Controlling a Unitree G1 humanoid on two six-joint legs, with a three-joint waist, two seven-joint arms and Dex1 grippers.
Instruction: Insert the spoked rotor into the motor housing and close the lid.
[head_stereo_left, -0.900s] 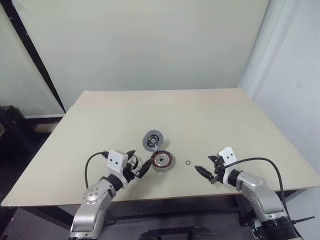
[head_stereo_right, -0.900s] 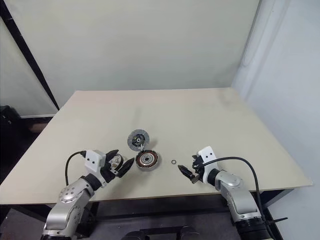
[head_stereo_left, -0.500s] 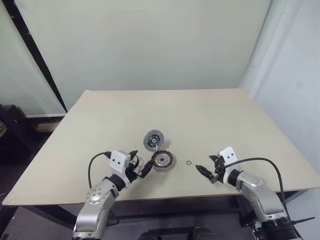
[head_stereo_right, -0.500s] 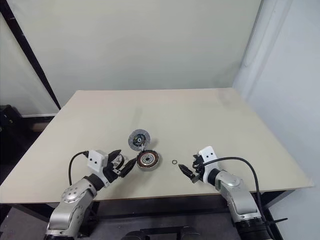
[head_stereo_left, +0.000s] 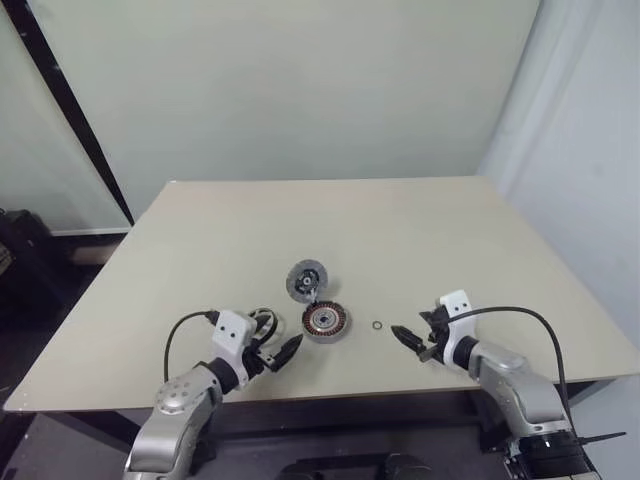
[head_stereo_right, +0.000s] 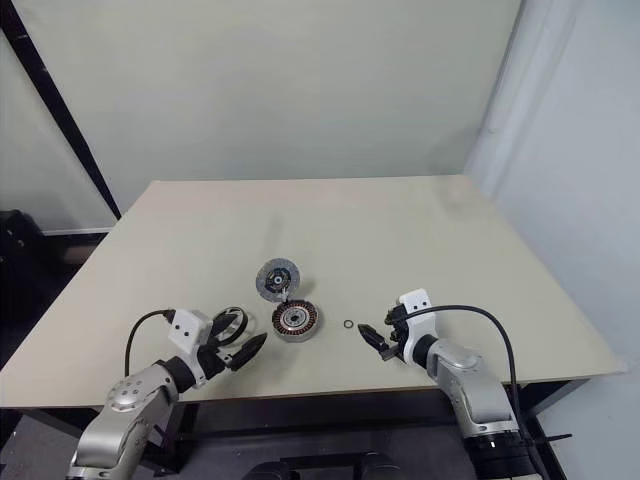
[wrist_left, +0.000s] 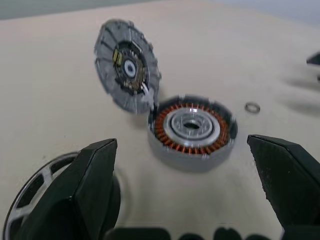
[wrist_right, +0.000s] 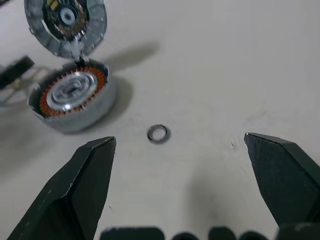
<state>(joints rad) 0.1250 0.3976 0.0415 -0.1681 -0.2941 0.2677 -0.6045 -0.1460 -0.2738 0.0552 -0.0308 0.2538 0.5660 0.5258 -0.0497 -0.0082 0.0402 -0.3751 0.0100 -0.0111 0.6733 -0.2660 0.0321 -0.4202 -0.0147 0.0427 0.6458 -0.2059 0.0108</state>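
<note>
motor housing lid up, spoked rotor beside — both claws agape

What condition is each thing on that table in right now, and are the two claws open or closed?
Silver metal motor housing with copper windings: open, no rotor inside.
Round grey hinged lid: tilted up, standing open at the housing's rim.
Dark spoked rotor: standing on edge on the table, beside the left gripper's finger.
Tiny thin metal ring: loose on the table.
Left gripper: open, empty.
Right gripper: open, empty.
</note>
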